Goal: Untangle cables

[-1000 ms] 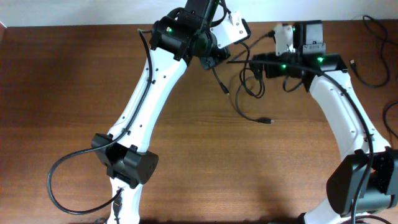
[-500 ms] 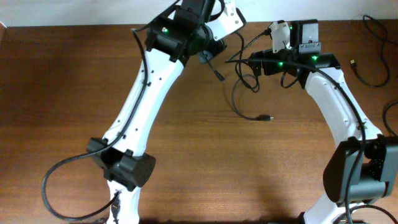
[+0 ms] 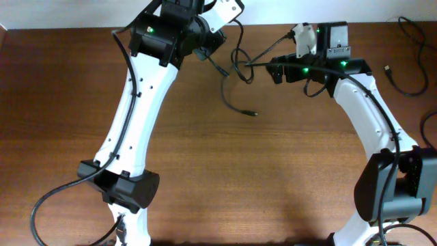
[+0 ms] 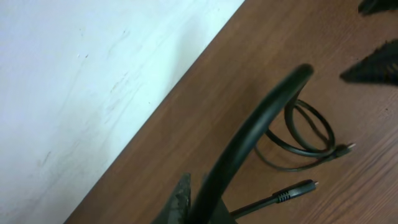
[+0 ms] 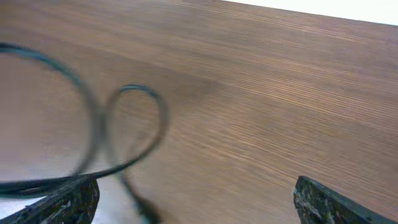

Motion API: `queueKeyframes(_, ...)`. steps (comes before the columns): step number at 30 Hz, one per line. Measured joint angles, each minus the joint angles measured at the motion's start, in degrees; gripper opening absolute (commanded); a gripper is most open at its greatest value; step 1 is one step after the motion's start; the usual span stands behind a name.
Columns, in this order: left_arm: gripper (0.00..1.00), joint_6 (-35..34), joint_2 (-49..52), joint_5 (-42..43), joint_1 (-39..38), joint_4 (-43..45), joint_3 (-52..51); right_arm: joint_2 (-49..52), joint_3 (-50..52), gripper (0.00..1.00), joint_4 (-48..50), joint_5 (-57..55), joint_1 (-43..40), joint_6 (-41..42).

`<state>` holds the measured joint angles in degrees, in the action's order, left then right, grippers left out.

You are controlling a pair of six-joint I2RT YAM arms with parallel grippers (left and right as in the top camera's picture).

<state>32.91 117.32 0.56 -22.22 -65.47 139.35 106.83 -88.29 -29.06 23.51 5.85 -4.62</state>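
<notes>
The cables sit at the far middle of the table, between the two arms, as a small cluster of thin black loops. One strand runs down from the loops toward the near side and ends in a small plug lying on the wood. The strand to the right and farther back is the right arm's own camera cable, not part of the loops. The left pincer, just left of the loops, is closed on one cable. In the left wrist view that cord rises from between the fingers as a thick blurred arc, with two overlapping loops and a silver-tipped plug on the table beyond it. The right pincer, just right of the loops, stands wide. In the right wrist view its two fingertips are far apart at the lower corners, and a blurred loop of cable lies ahead of the left-hand one, a strand passing close over it; whether they touch cannot be told.
</notes>
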Motion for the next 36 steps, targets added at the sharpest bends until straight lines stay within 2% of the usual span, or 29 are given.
queueKeyframes(3, 0.0, 0.0, 0.0, 0.0, 0.0, 0.0, 0.0, 0.0, 0.0, 0.99, 1.7, 10.2, 0.1, -0.3)
queueKeyframes(7, 0.0, 0.0, 0.0, 0.0, 0.0, 0.0, 0.0, 0.0, -0.1, 0.99, 1.9, 20.6, 0.2, -8.1)
queueKeyframes(13, 0.0, 0.0, 0.0, 0.0, 0.0, -0.9, 0.0, 0.3, -0.2, 0.99, -0.5, 24.0, -1.0, -22.0)
queueKeyframes(19, 0.0, 0.0, 0.0, 0.0, 0.0, -1.1, 0.0, 4.7, -0.4, 0.99, 0.5, 31.8, -5.1, -30.9)
queueKeyframes(28, 0.0, 0.0, 0.0, -0.1, 0.0, -1.6, 0.0, 8.9, -0.4, 0.99, 4.3, 46.8, -5.5, -37.0)
queueKeyframes(36, 0.0, 0.0, -0.1, 6.9, 0.0, -1.7, 0.0, 8.9, -0.4, 0.99, 4.3, 50.2, -3.9, -37.8)
